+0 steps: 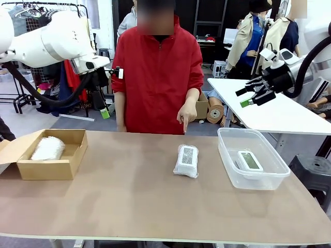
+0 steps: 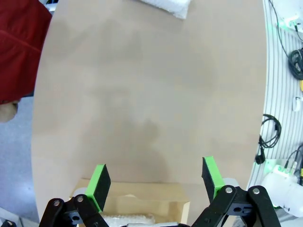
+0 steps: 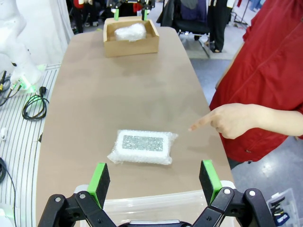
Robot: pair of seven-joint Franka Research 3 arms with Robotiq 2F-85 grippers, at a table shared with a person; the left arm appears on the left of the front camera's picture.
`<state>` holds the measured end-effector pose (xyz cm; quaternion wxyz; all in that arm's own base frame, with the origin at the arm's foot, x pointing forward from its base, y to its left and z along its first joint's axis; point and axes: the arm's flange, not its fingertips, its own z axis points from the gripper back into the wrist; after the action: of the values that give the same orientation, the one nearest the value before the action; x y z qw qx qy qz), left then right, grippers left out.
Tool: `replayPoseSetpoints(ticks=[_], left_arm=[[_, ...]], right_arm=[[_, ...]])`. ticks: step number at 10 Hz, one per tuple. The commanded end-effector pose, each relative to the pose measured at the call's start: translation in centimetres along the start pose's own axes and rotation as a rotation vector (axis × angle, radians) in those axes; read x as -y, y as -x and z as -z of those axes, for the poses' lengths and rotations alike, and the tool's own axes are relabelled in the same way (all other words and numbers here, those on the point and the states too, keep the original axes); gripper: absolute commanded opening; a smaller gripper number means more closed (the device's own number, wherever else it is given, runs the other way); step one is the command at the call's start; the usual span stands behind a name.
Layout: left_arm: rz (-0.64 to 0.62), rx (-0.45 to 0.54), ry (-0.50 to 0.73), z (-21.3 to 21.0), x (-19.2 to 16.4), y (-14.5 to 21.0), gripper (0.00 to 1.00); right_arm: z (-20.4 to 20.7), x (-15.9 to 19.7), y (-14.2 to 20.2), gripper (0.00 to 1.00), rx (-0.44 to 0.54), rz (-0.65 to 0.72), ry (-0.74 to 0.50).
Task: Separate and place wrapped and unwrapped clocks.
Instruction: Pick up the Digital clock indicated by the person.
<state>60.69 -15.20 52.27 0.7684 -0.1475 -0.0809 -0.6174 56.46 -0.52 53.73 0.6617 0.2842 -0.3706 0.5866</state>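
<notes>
Right tool (image 3: 154, 182) and left tool (image 2: 156, 182) both gape empty; the loose wrapped clock (image 3: 142, 146) lies just ahead of my right one, so I'd grab it for the box (image 3: 131, 47) beyond.

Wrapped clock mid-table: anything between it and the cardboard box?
Nothing visible. Bare table lies between the wrapped clock and the open cardboard box, which already holds another wrapped clock. The person's hand points at it from the far side, off that path.
</notes>
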Motion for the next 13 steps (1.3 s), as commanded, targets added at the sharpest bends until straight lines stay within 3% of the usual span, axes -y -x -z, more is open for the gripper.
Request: replayPoseSetpoints(ticks=[1,2,4,6,8,9,11,13], left_arm=[[-0.014,-0.001,-0.003,0.0,0.1,0.1,1.0],[0.0,0.0,0.0,0.0,0.0,0.0,1.0],[-0.105,-0.094,-0.007,1.1,-0.2,-2.6,1.0],[-0.183,-0.106,-0.07,2.2,-0.5,-6.1,1.0],[-0.349,-0.133,-0.165,2.9,-1.3,-10.0,1.0],[-0.468,-0.221,-0.196,3.6,-1.7,-11.8,1.0],[-0.497,-0.231,-0.215,4.6,-1.9,-15.7,1.0],[-0.516,-0.16,-0.263,5.3,-1.8,-19.9,1.0]], right_arm=[[-0.1,-0.1,-0.1,1.0,0.002,-0.018,-0.001],[-0.1,-0.1,-0.1,1.0,0.002,-0.018,-0.001],[-0.1,-0.1,-0.1,1.0,0.002,-0.018,-0.001],[-0.1,-0.1,-0.1,1.0,0.002,-0.018,-0.001],[-0.1,-0.1,-0.1,1.0,0.002,-0.018,-0.001],[-0.1,-0.1,-0.1,1.0,0.002,-0.018,-0.001],[-0.1,-0.1,-0.1,1.0,0.002,-0.018,-0.001],[-0.1,-0.1,-0.1,1.0,0.002,-0.018,-0.001]])
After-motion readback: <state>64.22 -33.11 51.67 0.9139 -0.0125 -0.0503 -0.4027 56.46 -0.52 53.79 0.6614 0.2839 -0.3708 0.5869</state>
